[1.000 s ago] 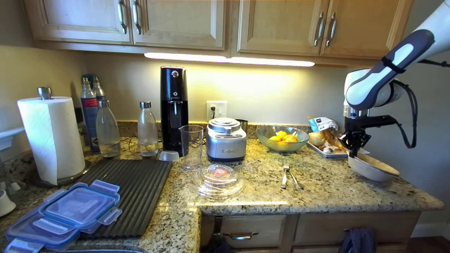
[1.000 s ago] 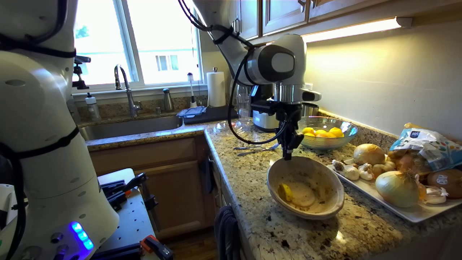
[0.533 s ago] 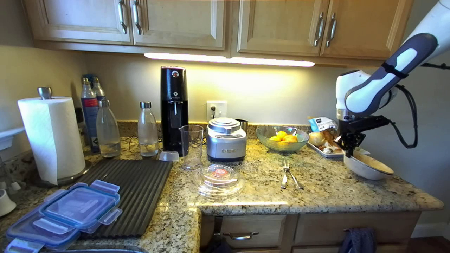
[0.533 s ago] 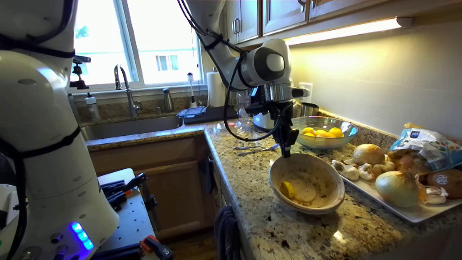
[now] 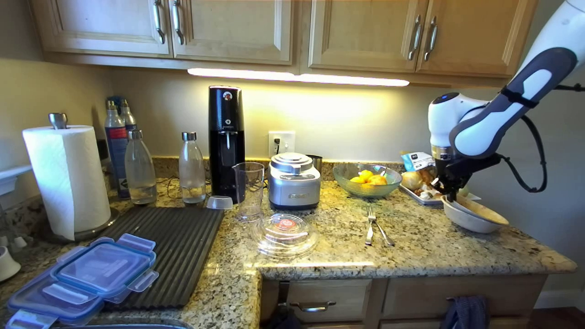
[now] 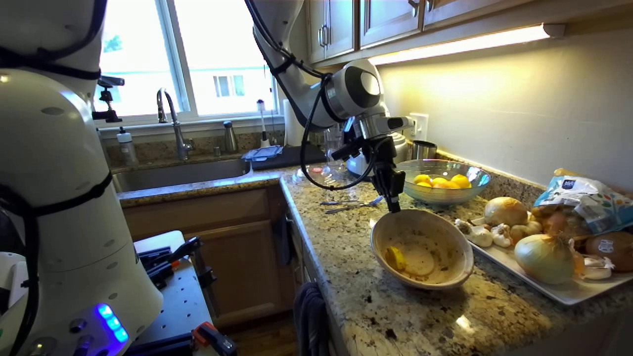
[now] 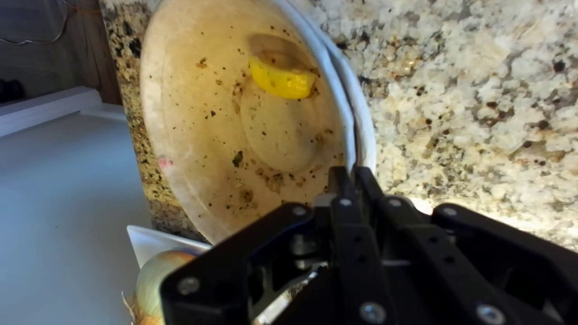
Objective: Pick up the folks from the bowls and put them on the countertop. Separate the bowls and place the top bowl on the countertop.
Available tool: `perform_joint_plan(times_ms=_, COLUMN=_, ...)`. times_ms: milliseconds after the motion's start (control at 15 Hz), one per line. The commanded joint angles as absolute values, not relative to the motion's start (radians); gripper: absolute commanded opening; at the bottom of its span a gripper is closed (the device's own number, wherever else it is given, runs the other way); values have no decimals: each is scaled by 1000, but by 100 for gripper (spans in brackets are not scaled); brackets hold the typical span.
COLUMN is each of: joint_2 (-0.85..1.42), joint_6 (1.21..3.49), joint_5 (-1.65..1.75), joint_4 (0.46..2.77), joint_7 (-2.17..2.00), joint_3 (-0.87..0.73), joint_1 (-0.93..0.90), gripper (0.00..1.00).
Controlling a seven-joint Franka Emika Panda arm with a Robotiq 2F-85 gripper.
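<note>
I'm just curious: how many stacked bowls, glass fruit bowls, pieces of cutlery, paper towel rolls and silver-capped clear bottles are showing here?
Stacked bowls: 2
Glass fruit bowl: 1
Pieces of cutlery: 2
Paper towel roll: 1
Silver-capped clear bottles: 2
Total: 8

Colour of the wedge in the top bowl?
Yellow. The wedge in the top bowl shows best in the wrist view.

Forks [image 5: 369,230] on countertop [image 5: 420,237], wedge [image 7: 282,83] in top bowl [image 7: 198,131], bottom bowl [image 7: 365,122] beneath, onions [image 6: 544,258] on tray [image 6: 569,292]
</note>
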State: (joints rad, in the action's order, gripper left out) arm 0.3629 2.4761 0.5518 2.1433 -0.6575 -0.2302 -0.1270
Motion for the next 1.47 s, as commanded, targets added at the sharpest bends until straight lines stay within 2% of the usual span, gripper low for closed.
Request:
perform_joint_plan(times_ms=0, joint_2=294, joint_6=2489, joint_5=626, joint_4=2202, joint_7=-753, joint_3=-250, joint_1=-142, gripper=8)
perform_joint_plan(times_ms=467, joint_2=199, joint_6=2485, joint_5=777, joint_4=2209, joint_7=-912, joint_3=-254, joint_1=-122, gripper=8)
perform_joint_plan(times_ms=933, joint_2=92, joint_6=2457, joint_5=1000, joint_4=2207, joint_7=-1066, joint_3=-192, joint_1=-88, gripper=7)
perform_joint_plan(times_ms=1200, joint_2=80, joint_6=2475, joint_5=942, joint_4=2227, joint_7=-1024, joint_3=-139, joint_1=-57, gripper=8)
perform_joint_plan(times_ms=1267, joint_2=86, joint_6=2484, joint_5=902, joint_4=2234, joint_7=-1002, joint_3=-127, joint_1=-47, gripper=32)
perform_joint_plan(times_ms=1400, joint_2=102, joint_6=2491, joint_5=848, joint_4=2241, joint_7=-1006, joint_3=-115, joint_1=-33, gripper=34)
